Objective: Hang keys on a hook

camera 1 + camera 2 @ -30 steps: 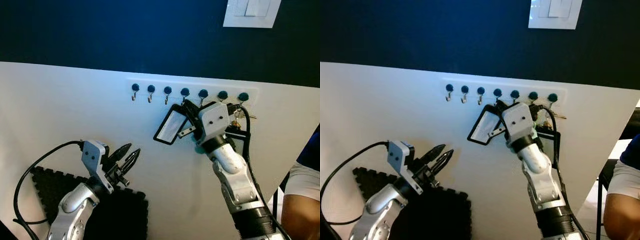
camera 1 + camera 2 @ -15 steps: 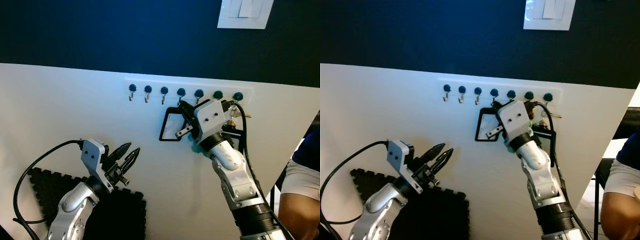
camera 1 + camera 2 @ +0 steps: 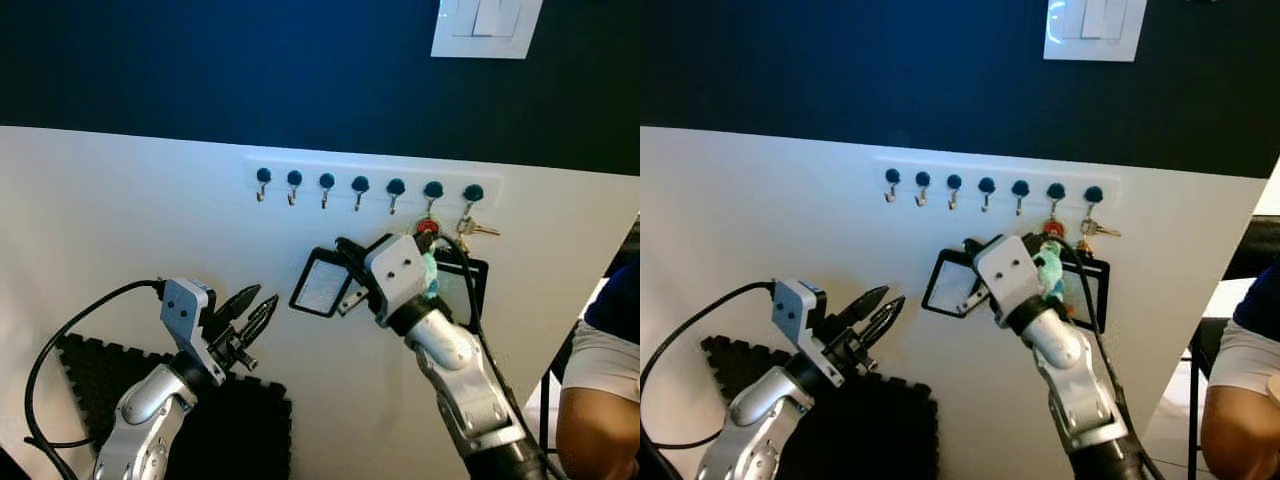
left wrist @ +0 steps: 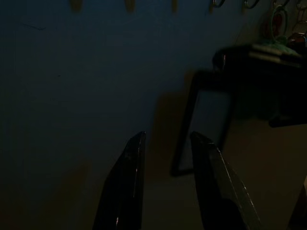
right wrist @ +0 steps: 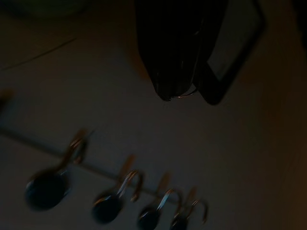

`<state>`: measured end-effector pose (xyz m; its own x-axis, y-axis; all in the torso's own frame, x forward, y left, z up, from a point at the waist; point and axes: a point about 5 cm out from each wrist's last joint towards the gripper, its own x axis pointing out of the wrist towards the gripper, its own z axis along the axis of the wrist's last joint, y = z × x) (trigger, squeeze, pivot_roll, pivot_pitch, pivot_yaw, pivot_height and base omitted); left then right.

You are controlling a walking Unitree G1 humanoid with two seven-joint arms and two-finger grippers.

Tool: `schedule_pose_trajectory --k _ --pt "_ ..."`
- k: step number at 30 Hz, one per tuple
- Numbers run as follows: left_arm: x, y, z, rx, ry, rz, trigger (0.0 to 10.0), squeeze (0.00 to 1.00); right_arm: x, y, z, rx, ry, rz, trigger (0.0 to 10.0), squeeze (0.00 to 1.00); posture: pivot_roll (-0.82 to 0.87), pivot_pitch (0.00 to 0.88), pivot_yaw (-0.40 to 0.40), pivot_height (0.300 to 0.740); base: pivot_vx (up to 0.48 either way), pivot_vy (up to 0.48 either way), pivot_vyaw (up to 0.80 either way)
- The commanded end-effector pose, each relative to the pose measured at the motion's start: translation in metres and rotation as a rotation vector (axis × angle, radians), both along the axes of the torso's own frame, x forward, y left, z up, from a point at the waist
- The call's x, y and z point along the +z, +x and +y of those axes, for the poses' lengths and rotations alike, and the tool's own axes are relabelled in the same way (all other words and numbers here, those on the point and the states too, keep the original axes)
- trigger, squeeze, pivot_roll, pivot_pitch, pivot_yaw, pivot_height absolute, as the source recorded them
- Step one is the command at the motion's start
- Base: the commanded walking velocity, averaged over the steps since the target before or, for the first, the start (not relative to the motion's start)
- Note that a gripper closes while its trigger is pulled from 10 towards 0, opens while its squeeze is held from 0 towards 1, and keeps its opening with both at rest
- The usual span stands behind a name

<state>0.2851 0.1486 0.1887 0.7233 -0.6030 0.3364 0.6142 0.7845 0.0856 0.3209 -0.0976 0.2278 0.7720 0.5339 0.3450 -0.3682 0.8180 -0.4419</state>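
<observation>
A white rail of several blue-knobbed hooks [image 3: 360, 185] runs along the wall. My right gripper [image 3: 346, 274] is below the middle hooks, shut on a key ring with a black-framed clear tag [image 3: 320, 295]. In the right wrist view the fingertips [image 5: 169, 92] are pressed together, with a thin ring glinting beside them and the tag [image 5: 235, 57] behind. A red ring [image 3: 428, 226] and a teal charm [image 3: 431, 276] hang from the sixth hook. Brass keys [image 3: 472, 229] hang on the seventh. My left gripper [image 3: 252, 314] is open, low on the left, well away from the hooks.
A white light switch [image 3: 485, 25] sits on the dark upper wall. A black foam mat [image 3: 90, 390] leans against the wall at lower left. A person's leg [image 3: 600, 400] is at the right edge. Another black frame [image 3: 472, 288] hangs behind my right arm.
My right gripper has dropped down and left from the middle hooks, still holding the black-framed tag. The red ring and teal charm now show on the sixth hook. The left arm is still.
</observation>
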Motion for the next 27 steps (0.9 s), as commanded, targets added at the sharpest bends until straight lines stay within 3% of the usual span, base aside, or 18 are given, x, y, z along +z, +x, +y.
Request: schedule_pose_trajectory --k 1,11,27 --pt "-0.002 0.000 0.003 0.006 0.026 0.006 10.0 0.00 0.004 -0.003 0.000 -0.004 0.009 -0.025 10.0 0.00 0.04 0.053 0.011 0.740 0.000 0.000 0.00" --pt "-0.002 0.000 0.000 -0.001 0.028 0.003 10.0 0.00 0.037 -0.002 -0.011 -0.094 0.136 -0.192 10.0 0.00 0.04 0.051 0.012 0.740 0.000 0.000 0.00" --pt "-0.002 -0.001 -0.003 -0.017 0.026 0.002 10.0 0.00 0.052 0.016 -0.018 -0.188 0.138 -0.204 10.0 0.00 0.04 0.045 0.009 0.740 0.000 0.000 0.00"
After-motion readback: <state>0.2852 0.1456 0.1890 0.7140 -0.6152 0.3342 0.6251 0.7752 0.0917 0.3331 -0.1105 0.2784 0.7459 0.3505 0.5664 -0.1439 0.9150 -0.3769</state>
